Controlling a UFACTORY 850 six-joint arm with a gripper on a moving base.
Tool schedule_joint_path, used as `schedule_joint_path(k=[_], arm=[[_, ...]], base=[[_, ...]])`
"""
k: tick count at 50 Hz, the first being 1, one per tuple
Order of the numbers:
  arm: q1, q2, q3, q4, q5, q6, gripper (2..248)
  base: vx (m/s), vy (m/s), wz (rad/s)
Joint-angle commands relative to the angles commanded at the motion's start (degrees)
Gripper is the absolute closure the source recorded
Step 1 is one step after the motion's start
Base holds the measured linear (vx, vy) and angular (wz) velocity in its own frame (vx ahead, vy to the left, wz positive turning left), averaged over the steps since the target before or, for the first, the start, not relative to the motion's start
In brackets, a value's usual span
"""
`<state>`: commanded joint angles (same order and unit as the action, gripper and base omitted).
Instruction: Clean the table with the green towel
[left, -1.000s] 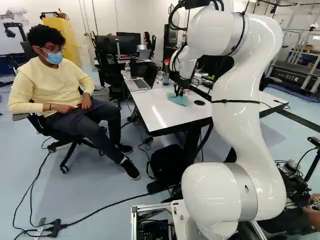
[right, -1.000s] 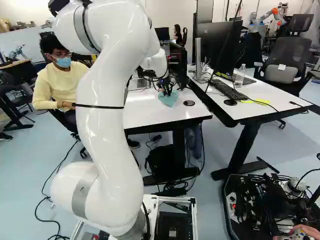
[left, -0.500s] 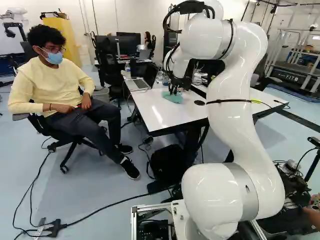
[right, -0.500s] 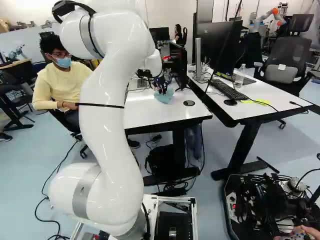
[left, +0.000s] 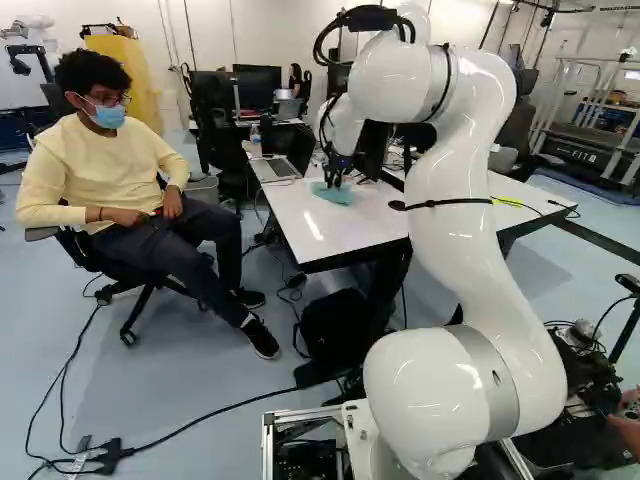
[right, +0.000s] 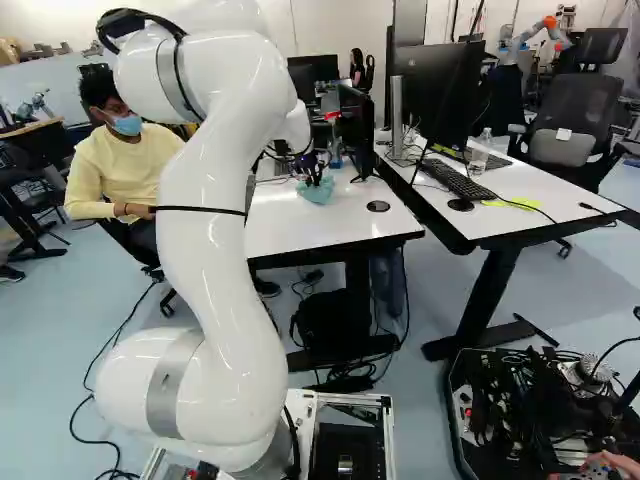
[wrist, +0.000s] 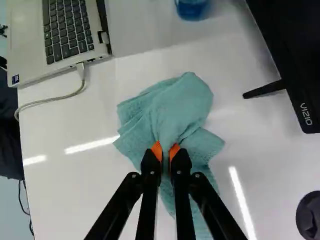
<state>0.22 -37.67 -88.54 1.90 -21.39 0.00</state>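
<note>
As the arm (left: 465, 230) reaches over the white table (left: 355, 226), its gripper (left: 336, 182) pinches a bunched fold of the green towel (wrist: 185, 102) between orange pads (wrist: 157, 150); the cloth lies on the tabletop's far part, right of the laptop (wrist: 67, 32).

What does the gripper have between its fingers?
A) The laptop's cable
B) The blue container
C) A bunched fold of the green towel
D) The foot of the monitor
C, since in the wrist view the two orange pads of the gripper pinch a fold of the towel from both sides.
</note>
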Motion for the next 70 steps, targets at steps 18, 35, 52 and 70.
schedule_joint_path(k=[18, 35, 52, 70], arm=[[2.55, 1.25, 1.77, 0.00, 0.00, 0.00, 213], [2.78, 5.00, 7.03, 0.00, 0.00, 0.00, 213], [0.39, 7.63, 10.66, 0.00, 0.00, 0.00, 213], [-2.63, 9.23, 12.84, 0.00, 0.00, 0.00, 213]], base=[[0.000, 0.000, 0.000], [0.000, 0.000, 0.000], [0.000, 0.000, 0.000], [0.000, 0.000, 0.000]])
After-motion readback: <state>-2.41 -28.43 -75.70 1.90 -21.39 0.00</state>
